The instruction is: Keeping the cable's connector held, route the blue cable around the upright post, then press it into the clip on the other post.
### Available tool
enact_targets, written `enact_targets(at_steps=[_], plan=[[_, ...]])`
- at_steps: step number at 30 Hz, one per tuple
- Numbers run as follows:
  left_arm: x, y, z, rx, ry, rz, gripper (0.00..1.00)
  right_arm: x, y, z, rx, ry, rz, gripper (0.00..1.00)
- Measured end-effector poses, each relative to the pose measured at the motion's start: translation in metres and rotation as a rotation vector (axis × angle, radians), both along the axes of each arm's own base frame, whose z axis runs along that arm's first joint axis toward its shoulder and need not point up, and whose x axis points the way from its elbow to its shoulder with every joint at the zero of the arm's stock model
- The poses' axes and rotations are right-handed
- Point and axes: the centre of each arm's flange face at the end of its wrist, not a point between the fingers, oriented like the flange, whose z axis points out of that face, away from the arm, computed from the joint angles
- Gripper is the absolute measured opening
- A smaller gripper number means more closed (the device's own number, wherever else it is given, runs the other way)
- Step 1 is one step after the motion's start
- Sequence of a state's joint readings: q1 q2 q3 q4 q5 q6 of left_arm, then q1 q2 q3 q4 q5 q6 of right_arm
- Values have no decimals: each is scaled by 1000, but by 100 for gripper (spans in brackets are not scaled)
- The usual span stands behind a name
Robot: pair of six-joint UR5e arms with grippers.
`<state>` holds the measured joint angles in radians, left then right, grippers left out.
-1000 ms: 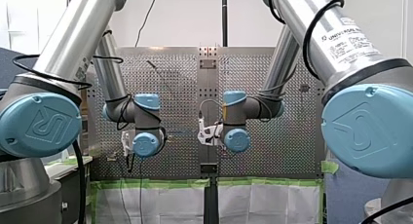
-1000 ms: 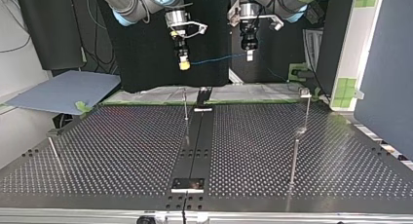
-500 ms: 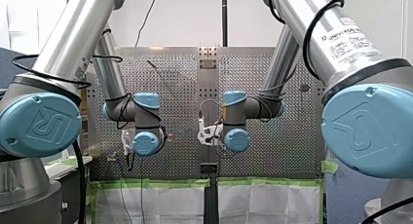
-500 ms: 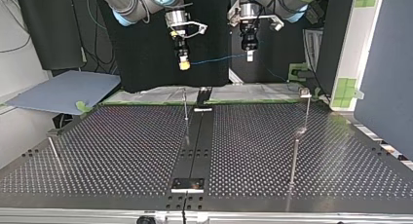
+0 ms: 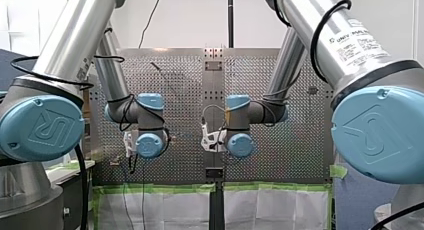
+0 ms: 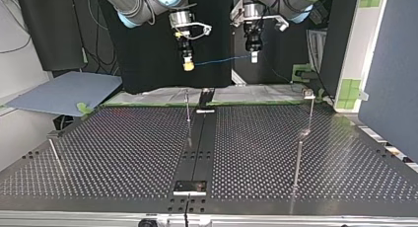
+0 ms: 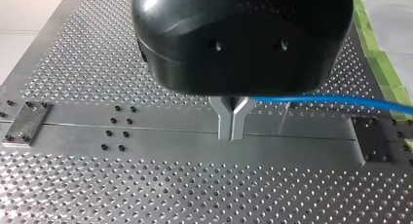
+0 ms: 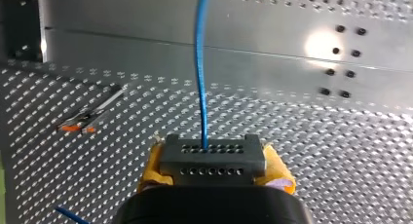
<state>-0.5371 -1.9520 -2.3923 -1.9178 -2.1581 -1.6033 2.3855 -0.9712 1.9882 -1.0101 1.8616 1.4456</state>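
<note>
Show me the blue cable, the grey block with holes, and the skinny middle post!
Thin blue cable [image 8: 200, 78]: right wrist view, middle of its stretch.
Dark grey connector block with holes [image 8: 212, 158]: right wrist view, its holed face.
Skinny upright metal post [image 6: 188, 107]: top view, mid-shaft.

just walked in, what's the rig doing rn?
My right gripper, yellow pads, grips the cable's connector. My left gripper is pinched shut on the blue cable further along. The span hangs between them in the air above the perforated table. It is not yet around the upright post, nor in any clip.
</note>
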Motion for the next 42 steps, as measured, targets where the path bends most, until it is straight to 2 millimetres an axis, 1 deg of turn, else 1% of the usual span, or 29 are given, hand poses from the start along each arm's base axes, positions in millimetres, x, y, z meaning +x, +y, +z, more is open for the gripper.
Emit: enact_targets(at_steps=[3,8,13,16,21,26,33,39,42], plan=[[0,1,8,7,0,2,0,4,-4,-9,11,32,-20,0],[-2,2,21,10,3,2,0,5,-6,-32,55,88,-31,0],[-6,4,23,30,35,2,0,0,-2,-56,93,131,-32,0],[-9,6,21,45,60,2,0,-1,-1,-62,101,140,-32,0],[-12,8,18,60,86,2,0,-1,-1,-63,104,143,-33,0],[-10,8,24,45,81,5,0,-2,-4,-56,111,140,-41,0],[-10,9,42,18,62,2,0,4,-10,-29,123,86,-31,0],[-7,12,59,-34,32,13,0,13,-16,6,106,5,18,0],[-6,15,70,-73,13,21,0,19,-22,27,83,-26,33,0]])
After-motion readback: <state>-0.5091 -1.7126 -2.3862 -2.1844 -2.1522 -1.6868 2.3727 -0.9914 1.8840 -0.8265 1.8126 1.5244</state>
